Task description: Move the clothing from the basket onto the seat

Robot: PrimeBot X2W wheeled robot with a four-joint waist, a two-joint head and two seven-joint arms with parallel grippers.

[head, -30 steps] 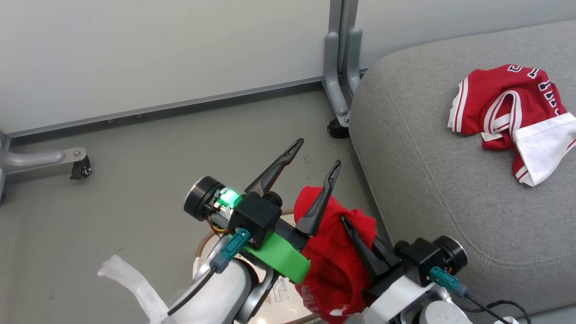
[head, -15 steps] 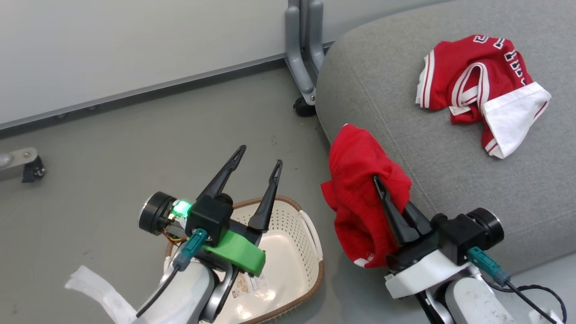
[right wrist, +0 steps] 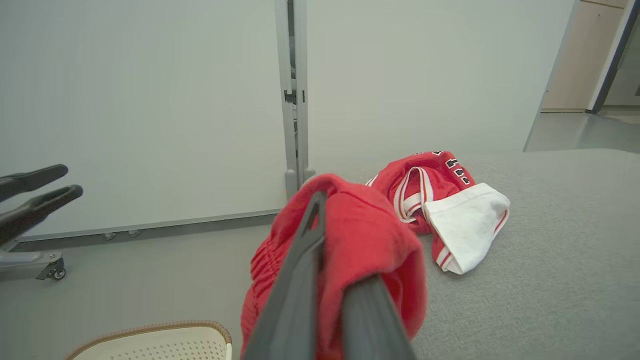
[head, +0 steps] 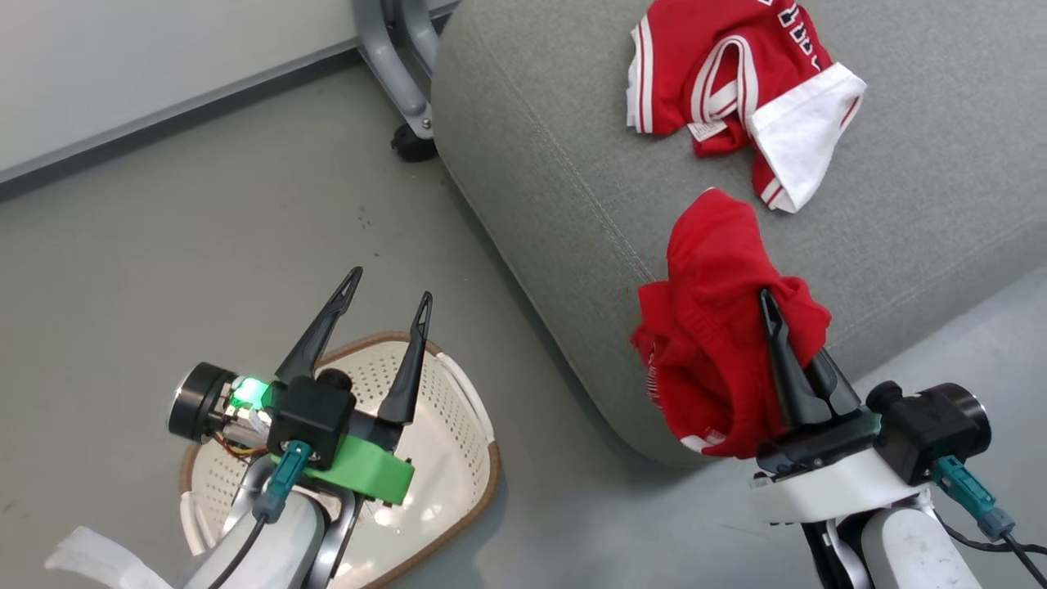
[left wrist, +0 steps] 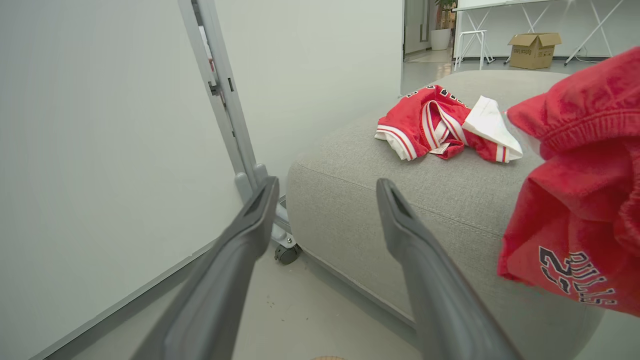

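My right gripper (head: 766, 296) is shut on the red garment (head: 720, 327), which hangs over the front edge of the grey seat (head: 572, 147). The same red garment (right wrist: 360, 240) drapes over the right gripper's fingers (right wrist: 305, 250) in the right wrist view. A striped red and white garment (head: 736, 82) lies crumpled on top of the seat, farther back. My left gripper (head: 388, 286) is open and empty above the off-white basket (head: 458, 409) on the floor. In the left wrist view the held garment (left wrist: 580, 200) hangs at the right, the striped one (left wrist: 440, 130) on the seat (left wrist: 360, 200).
A grey partition foot with a caster (head: 409, 139) stands on the floor by the seat's left corner. A pale wall panel (head: 123, 65) runs along the back. A cardboard box (left wrist: 532, 49) and white table legs stand far off.
The head camera has swung right, shifting the whole picture left. The right gripper has carried the red garment from over the basket to the seat's edge. The left gripper stays open.
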